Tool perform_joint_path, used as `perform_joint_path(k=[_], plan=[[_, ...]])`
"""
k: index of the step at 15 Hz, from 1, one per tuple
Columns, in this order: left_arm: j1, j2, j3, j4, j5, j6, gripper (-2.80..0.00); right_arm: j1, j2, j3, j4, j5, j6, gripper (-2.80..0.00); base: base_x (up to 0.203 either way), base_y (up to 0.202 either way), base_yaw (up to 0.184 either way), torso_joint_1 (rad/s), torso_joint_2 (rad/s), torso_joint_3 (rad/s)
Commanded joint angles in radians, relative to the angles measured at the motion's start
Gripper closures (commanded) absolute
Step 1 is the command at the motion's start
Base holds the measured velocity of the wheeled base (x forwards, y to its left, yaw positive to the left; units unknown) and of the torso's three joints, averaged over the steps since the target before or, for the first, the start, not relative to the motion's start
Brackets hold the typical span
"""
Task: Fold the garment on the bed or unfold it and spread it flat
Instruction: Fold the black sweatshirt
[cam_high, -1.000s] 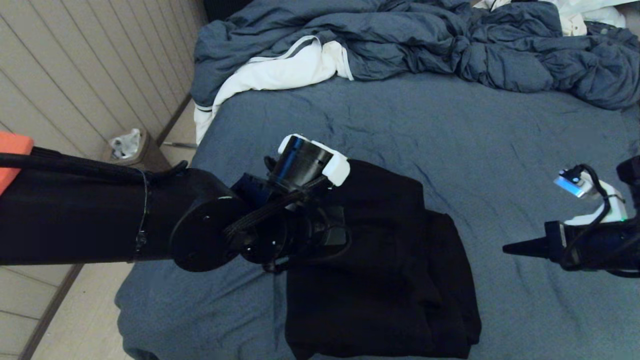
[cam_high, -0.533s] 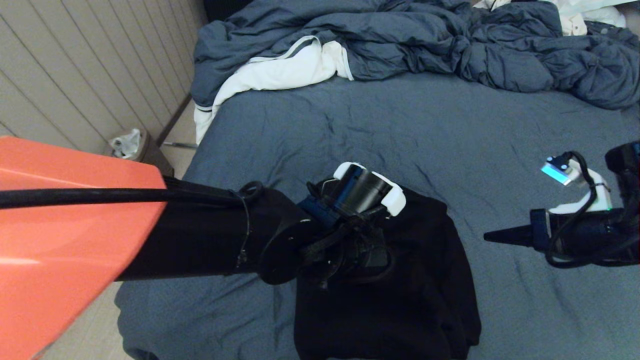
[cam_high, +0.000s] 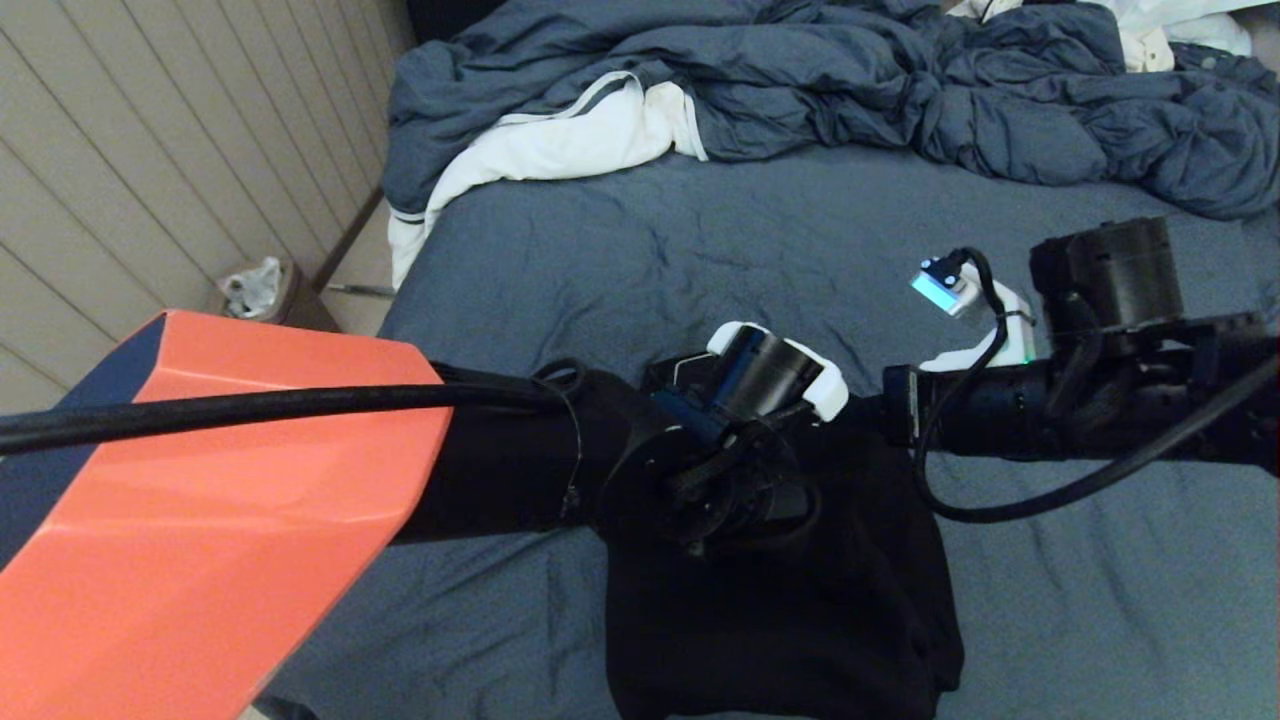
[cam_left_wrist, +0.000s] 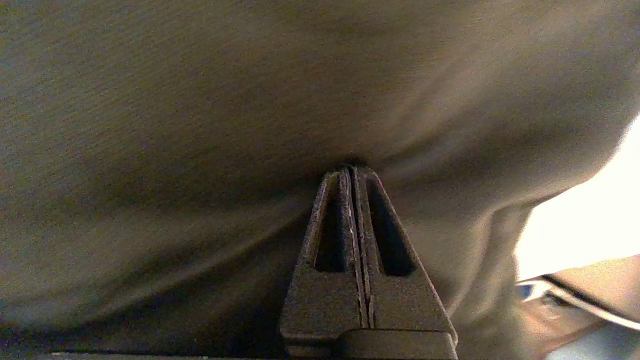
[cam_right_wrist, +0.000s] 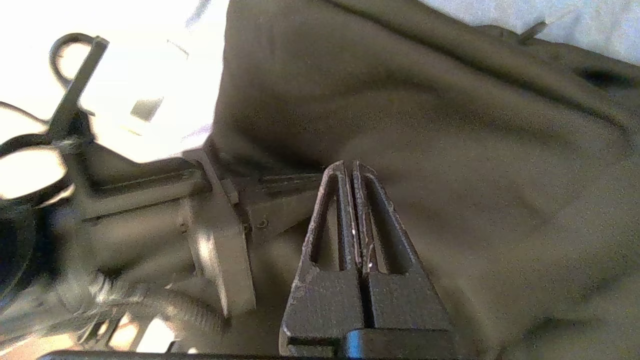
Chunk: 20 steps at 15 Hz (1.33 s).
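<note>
From the head view, the black hoodie (cam_high: 790, 590) is seen lying in a thick folded bundle on the near part of the bed (cam_high: 640, 240), close to the front edge. It is not spread flat. The left tool is hidden under its own wrist, over the top of the bundle. The right arm is stretched in from the right, and the right tool (cam_high: 868, 412) is at the bundle's upper right edge. A crumpled blue-grey duvet (cam_high: 900, 90) and a white cloth (cam_high: 560, 140) are piled at the far end of the bed.

In the left wrist view, the left tool (cam_left_wrist: 352, 172) is pressed together, with its tip pushed into the dark cloth. The cloth is pinched.

In the right wrist view, the right tool (cam_right_wrist: 350, 170) is pressed together too, just over the hoodie (cam_right_wrist: 450, 150), beside the left arm.

The fold looks mostly made. Only pressing and tidying seem to be left.
</note>
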Motion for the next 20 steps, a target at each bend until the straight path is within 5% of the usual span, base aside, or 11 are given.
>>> perform_joint_path(k=[1,8,13,20], plan=[[0.001,0.042,-0.088,0.038,0.004,-0.013,0.00,0.012,0.041,-0.005,-0.003,0.000,0.002,0.00,0.000,0.000,0.000,0.000,0.00,0.000],[-0.044,0.097,-0.139,0.102,0.001,-0.064,0.00,0.005,0.113,0.059,-0.044,-0.002,-0.001,0.00,0.000,0.000,0.000,0.000,0.00,0.000],[-0.039,0.071,-0.101,0.106,0.008,-0.078,0.00,-0.043,0.254,0.122,-0.210,-0.009,-0.007,0.00,0.000,0.000,0.000,0.000,0.00,0.000],[0.080,0.010,-0.102,0.102,0.087,-0.063,0.00,-0.079,0.256,0.154,-0.225,-0.008,-0.011,0.00,0.000,0.000,0.000,0.000,0.00,0.000]])
